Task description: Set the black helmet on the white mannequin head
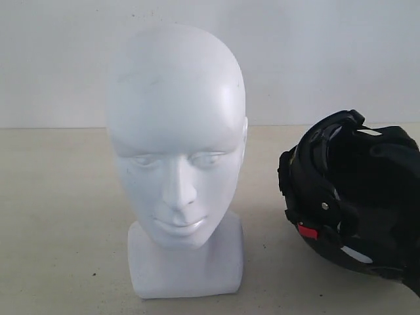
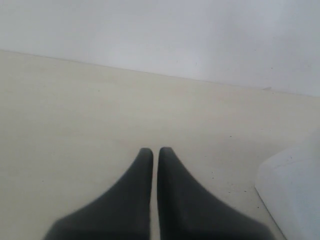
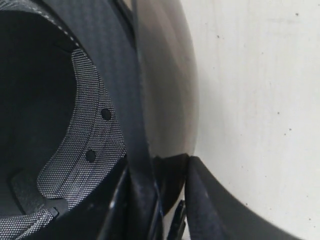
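Note:
The white mannequin head (image 1: 176, 131) stands upright on its square base (image 1: 186, 262), left of centre, face toward the camera. The black helmet (image 1: 357, 197) lies on its side at the right, its padded opening and red buckle (image 1: 307, 230) turned toward the head, a gap between them. In the right wrist view my right gripper (image 3: 167, 167) is shut on the helmet's rim beside the smoky visor (image 3: 167, 85), one finger inside by the mesh padding (image 3: 85, 130), the other finger (image 3: 210, 200) outside. My left gripper (image 2: 155, 150) is shut and empty over the table, near the head's base (image 2: 295, 190).
A pale beige table (image 1: 59, 216) carries both objects, with a plain white wall (image 1: 328, 59) behind it. Neither arm shows clearly in the exterior view.

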Controlling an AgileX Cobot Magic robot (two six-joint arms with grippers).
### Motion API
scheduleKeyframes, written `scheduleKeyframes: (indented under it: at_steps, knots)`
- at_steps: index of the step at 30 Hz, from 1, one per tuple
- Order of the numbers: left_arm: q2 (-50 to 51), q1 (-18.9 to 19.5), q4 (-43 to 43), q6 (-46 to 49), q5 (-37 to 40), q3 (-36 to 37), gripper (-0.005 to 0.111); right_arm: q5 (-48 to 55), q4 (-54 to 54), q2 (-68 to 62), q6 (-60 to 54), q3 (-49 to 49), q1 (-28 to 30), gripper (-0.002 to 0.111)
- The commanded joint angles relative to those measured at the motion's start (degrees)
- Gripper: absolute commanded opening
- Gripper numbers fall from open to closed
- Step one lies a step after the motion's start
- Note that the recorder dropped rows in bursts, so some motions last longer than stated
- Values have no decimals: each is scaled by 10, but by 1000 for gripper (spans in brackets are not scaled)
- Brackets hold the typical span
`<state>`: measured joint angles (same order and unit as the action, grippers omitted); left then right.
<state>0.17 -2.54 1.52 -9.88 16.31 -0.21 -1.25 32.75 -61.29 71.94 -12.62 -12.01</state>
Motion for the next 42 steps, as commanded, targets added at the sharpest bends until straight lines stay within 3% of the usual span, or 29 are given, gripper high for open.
scheduleKeyframes:
  at_steps: [1,18,21,26,28,42]
  knots:
    - [-2,0,-4,2,1,2,4,-71,-25,6,3,-8,1,0]
    - [-2,0,-4,2,1,2,4,-46,-99,-24,27,-35,-31,0]
    - [-2,0,-4,2,1,2,4,-51,-99,-24,27,-35,-31,11]
    - [-2,0,-4,2,1,2,4,-67,-102,-21,27,-35,-31,53]
    - [-2,0,-4,2,1,2,4,-67,-102,-21,27,-35,-31,63]
    - [-2,0,-4,2,1,2,4,-23,-109,43,24,-35,-47,65]
